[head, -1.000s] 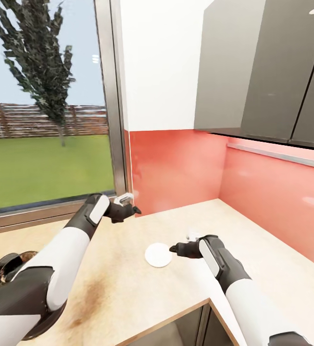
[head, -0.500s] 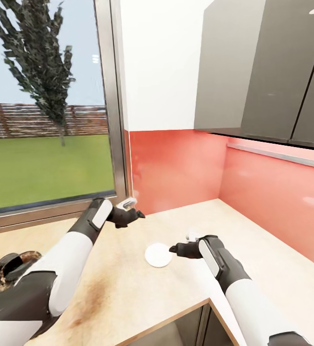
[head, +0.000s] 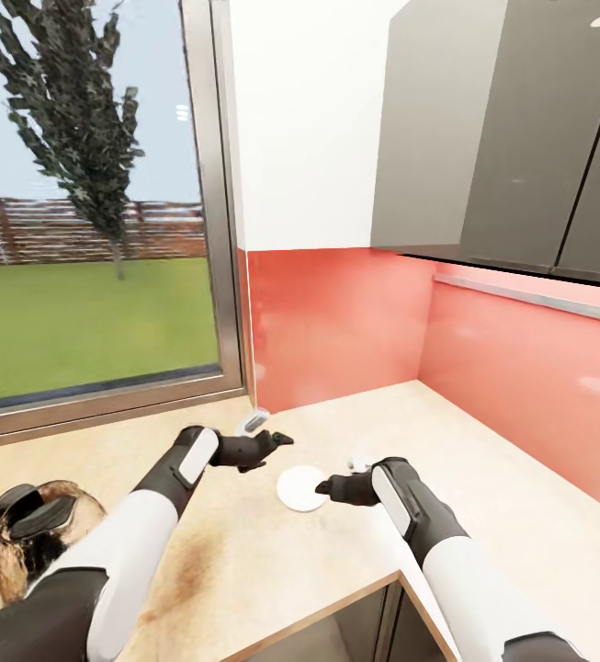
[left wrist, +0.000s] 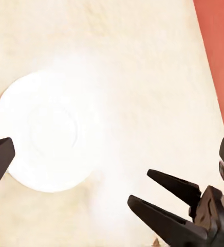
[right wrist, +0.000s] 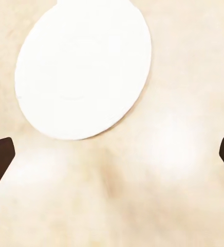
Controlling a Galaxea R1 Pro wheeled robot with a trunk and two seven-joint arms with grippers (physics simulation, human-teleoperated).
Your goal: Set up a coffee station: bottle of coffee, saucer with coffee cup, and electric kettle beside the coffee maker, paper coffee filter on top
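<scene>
The saucer (head: 301, 486) lies flat on the counter (head: 483, 478) around the middle of its depth, between the two grippers. The left gripper (head: 277, 443) hovers just beside it with spread, empty fingers, and the right gripper (head: 322, 488) at its other rim is likewise open. The electric kettle (head: 35, 544) stands toward the counter's left end.

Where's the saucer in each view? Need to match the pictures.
Head view: the saucer lies flat on the countertop, between the two grippers, just below centre.
Left wrist view: saucer at left of centre, with the right gripper at lower right.
Right wrist view: saucer fills the upper left.
Shared landmark: the light-wood countertop around the white disc.
</scene>
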